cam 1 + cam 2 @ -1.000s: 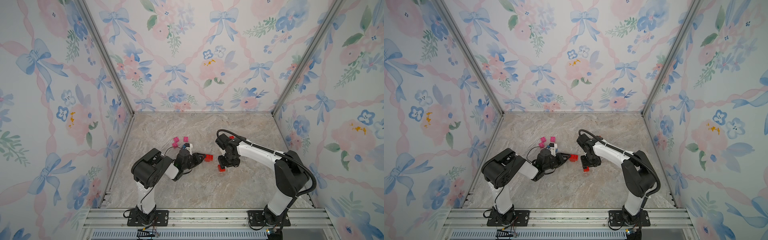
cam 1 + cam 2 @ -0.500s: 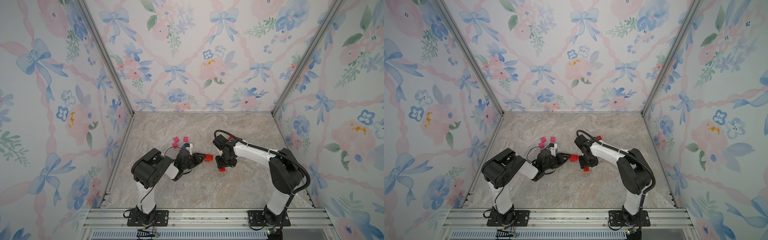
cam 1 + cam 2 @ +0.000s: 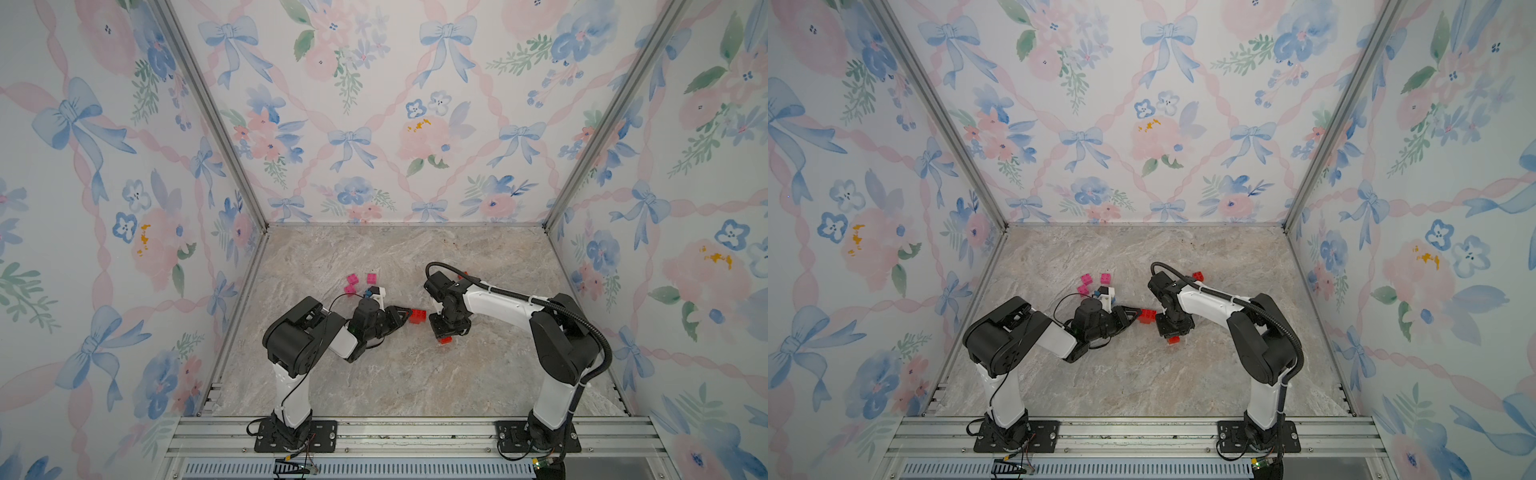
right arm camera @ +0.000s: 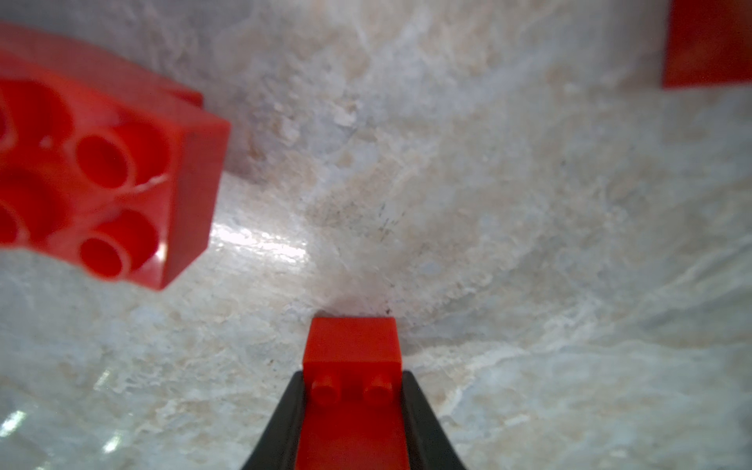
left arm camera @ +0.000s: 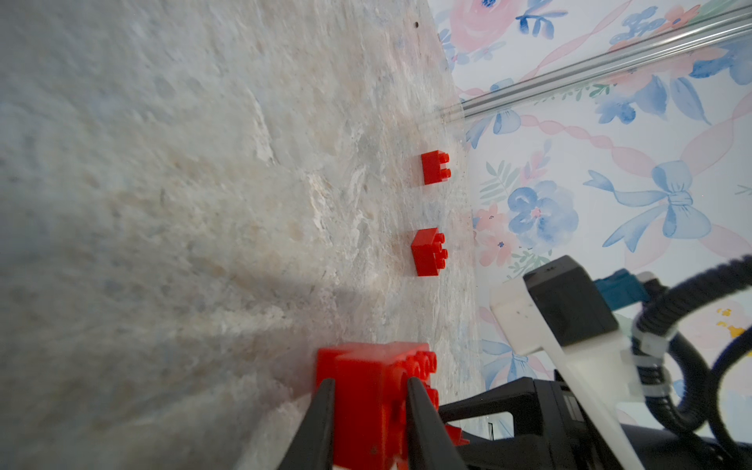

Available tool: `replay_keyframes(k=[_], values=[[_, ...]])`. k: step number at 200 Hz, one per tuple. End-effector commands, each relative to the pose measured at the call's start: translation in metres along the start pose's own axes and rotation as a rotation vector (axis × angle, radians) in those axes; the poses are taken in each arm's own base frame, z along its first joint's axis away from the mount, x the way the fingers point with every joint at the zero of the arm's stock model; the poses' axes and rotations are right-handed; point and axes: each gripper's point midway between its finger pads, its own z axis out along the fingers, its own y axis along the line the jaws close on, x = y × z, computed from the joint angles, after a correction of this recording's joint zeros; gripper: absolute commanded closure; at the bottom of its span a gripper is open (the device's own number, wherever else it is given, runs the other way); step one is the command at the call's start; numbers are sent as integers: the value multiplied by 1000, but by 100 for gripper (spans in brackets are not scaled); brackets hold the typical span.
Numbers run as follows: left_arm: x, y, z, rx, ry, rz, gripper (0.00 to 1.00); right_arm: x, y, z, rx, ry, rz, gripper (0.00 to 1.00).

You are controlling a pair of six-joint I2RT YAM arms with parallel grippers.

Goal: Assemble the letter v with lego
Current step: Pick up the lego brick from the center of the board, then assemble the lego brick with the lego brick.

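Marble table point(image 3: 415, 374), pink bricks point(image 3: 352, 278) only in top views

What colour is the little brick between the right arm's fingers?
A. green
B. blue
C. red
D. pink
C: the right wrist view shows a red brick sitting on the table between the right arm's two black fingers, which press against its sides.
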Motion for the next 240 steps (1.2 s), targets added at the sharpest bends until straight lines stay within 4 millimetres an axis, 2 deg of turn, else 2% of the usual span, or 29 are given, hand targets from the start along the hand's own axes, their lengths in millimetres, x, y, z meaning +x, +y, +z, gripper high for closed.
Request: replay_keyframes(k=[1, 19, 29, 45, 87, 93, 95, 107, 128, 160, 240], values=[[4, 6, 3, -20, 10, 13, 95, -2, -2, -18, -15, -23, -103, 78], [4, 6, 3, -20, 12, 10, 95, -4, 0, -33, -26, -39, -319, 79], [5, 7, 3, -21, 14, 11, 95, -5, 0, -38, -13, -37, -442, 90], [5, 8, 2, -24, 14, 11, 95, -6, 0, -45, -10, -32, -628, 96], [9, 12, 3, -32, 26, 14, 95, -29, 3, -57, -50, -12, -880, 96], [9, 13, 4, -32, 28, 14, 95, -31, 4, -58, -51, -4, -912, 97], [9, 12, 4, -30, 28, 16, 95, -32, 4, -57, -51, -2, -921, 100], [10, 13, 4, -31, 32, 17, 96, -38, 7, -58, -50, -6, -972, 100], [10, 12, 5, -29, 34, 22, 97, -46, 10, -57, -49, -10, -1019, 100], [10, 11, 5, -25, 35, 24, 98, -48, 13, -53, -38, 17, -1063, 100], [13, 15, 5, -35, 40, 21, 100, -66, 24, -45, -48, -41, -1060, 100]])
